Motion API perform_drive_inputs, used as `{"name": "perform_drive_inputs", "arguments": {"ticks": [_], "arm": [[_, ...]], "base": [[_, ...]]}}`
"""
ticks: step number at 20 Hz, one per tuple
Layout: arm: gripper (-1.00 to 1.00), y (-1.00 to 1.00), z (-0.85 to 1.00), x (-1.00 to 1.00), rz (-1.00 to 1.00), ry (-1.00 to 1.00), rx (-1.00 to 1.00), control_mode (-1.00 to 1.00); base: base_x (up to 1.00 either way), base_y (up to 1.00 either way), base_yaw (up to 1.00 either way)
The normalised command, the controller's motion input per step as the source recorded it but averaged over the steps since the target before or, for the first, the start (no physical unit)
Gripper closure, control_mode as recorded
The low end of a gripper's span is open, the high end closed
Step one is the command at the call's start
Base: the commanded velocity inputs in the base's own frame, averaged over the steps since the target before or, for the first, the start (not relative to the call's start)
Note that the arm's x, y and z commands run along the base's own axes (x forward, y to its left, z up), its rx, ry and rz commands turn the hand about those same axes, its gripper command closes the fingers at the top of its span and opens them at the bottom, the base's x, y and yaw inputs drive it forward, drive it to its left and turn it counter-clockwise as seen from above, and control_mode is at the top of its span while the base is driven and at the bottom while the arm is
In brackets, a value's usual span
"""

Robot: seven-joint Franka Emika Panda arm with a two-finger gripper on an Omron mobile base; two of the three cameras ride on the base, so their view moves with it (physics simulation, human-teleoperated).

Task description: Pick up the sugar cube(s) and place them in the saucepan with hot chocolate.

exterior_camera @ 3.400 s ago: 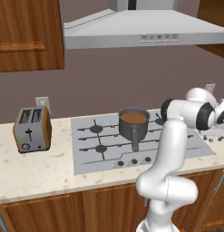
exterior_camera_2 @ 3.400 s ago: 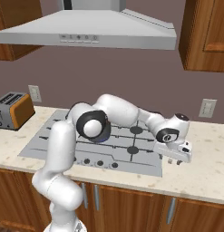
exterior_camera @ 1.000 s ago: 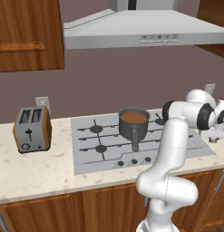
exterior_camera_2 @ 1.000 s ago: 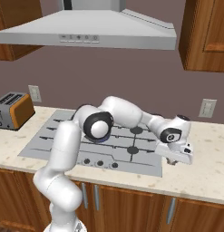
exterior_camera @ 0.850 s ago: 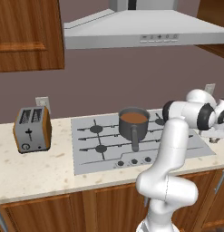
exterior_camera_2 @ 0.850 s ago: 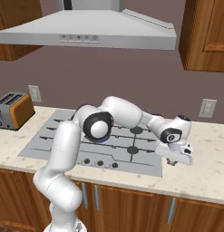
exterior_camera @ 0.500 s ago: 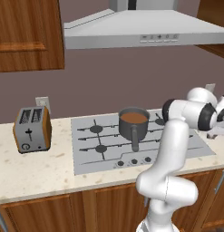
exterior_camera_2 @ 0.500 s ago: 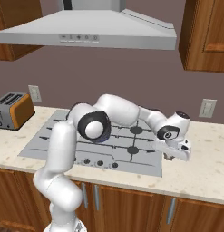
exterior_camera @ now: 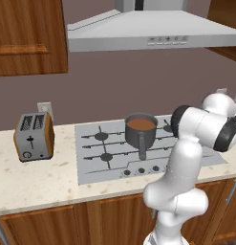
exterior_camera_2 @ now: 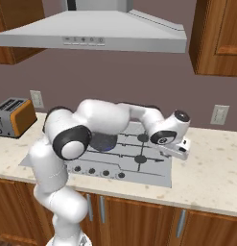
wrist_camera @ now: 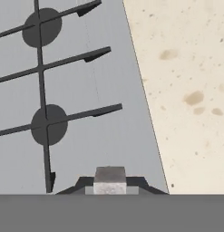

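Observation:
The saucepan [exterior_camera: 140,135] stands on the centre burner of the stove, its long handle pointing toward the front. Hot chocolate [exterior_camera: 141,124] fills it as a flat reddish-brown disc. In the hand view a small pale sugar cube [wrist_camera: 109,176] sits between the dark fingertips of my gripper [wrist_camera: 109,185], which is shut on it. My gripper [exterior_camera_2: 181,153] hangs over the stove's right edge, well to the right of the saucepan. In the right base view my arm hides the upper part of the pan.
The grey stove top [exterior_camera: 93,162] has several burners with black grates [wrist_camera: 49,124] and front knobs. Speckled beige counter [wrist_camera: 190,90] lies to its right. A toaster [exterior_camera: 34,136] stands at the far left, a range hood [exterior_camera: 148,33] hangs overhead, and an outlet [exterior_camera_2: 219,114] is on the wall.
My hand has risen off the counter with the sugar cube and shifted a little left, toward the stove's right edge. The saucepan has not moved.

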Motion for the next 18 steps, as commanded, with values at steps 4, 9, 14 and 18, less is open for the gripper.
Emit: {"name": "perform_drive_inputs", "arguments": {"ticks": [4,9,14,18], "arm": [[1.00,0.75,0.87,-0.30,0.03,-0.21,0.00,-1.00],[1.00,0.70,0.95,-0.17,0.05,-0.14,0.00,-1.00],[1.00,0.84,0.69,0.00,0.04,-0.01,0.00,-1.00],[1.00,0.80,0.47,0.00,0.02,0.00,0.00,-1.00]], "base": [[0.00,0.00,0.00],[0.00,0.00,0.00],[0.00,0.00,0.00],[0.00,0.00,0.00]]}}
